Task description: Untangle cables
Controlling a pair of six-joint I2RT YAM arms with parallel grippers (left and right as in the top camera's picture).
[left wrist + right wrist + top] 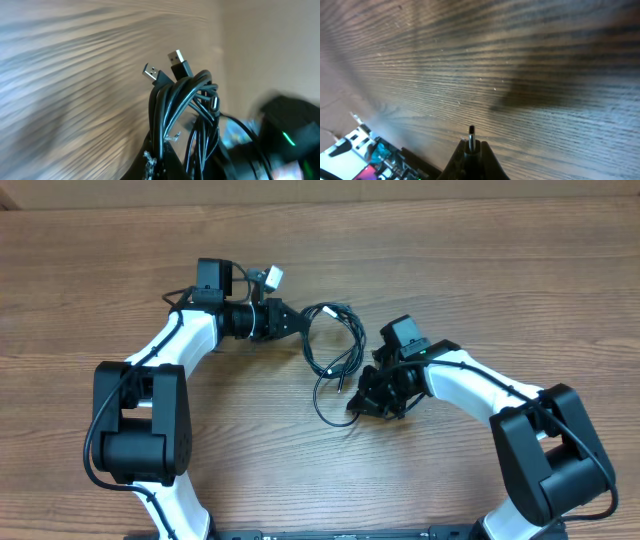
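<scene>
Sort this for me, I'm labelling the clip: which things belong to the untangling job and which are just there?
Job: cables, bundled, USB plugs showing; left gripper shut on them; right gripper shut on one plug end.
Just there: wooden table; small white tag.

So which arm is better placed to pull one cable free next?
Likely right: the right gripper is shut on one plug end and can draw away, while the left gripper anchors the bundled cables.
</scene>
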